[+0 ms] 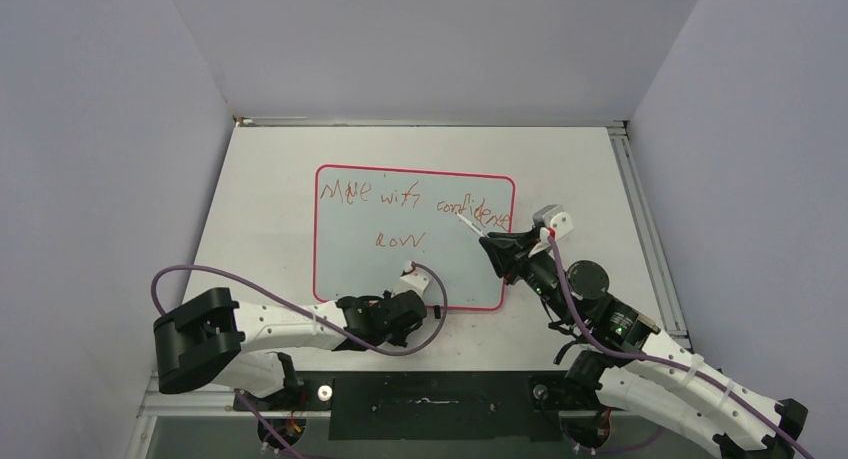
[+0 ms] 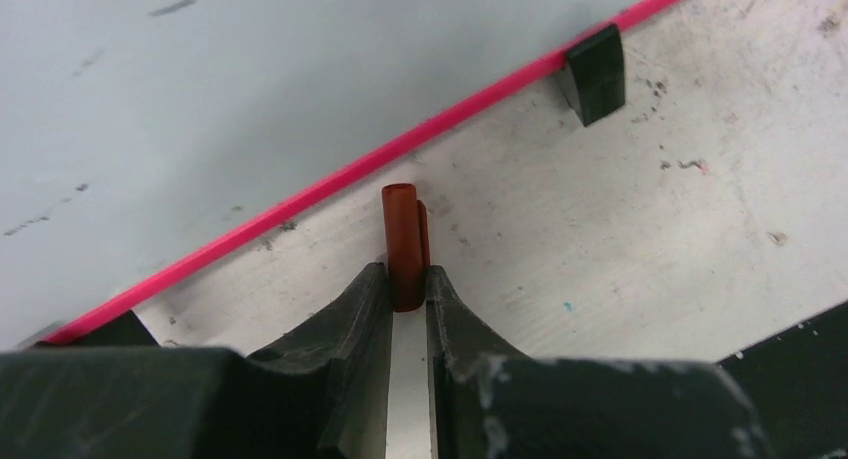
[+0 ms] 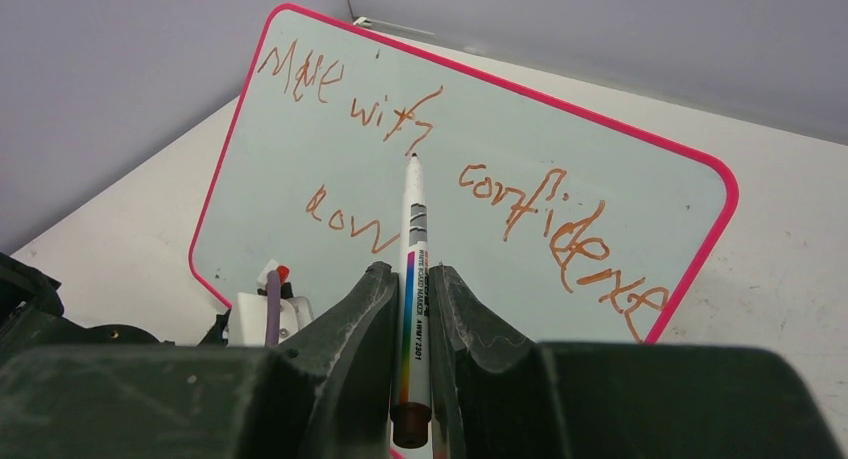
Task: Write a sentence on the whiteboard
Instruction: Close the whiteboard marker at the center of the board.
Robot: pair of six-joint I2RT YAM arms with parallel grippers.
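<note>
1. Clamped in the right gripper (image 3: 408, 284): a white marker (image 3: 413, 204) with a rainbow stripe down its barrel, tip forward over the board among the written words; contact with the surface impossible to tell.
2. Pinched between the tips of the left gripper (image 2: 408, 279): a short red-brown cap (image 2: 402, 224), sticking out beyond the fingertips, over bare tabletop just beside the board's near edge.
3. Ahead of both: the whiteboard (image 1: 350, 264), flat on the table (image 1: 260, 179), with a thin pink rim (image 2: 330, 184) all round and a black foot (image 2: 593, 71) at the near edge.
4. Across the board's upper half: the sentence (image 1: 395, 196) in shaky red-brown letters, "Move with confidence", with "now" lower down, near the middle.
</note>
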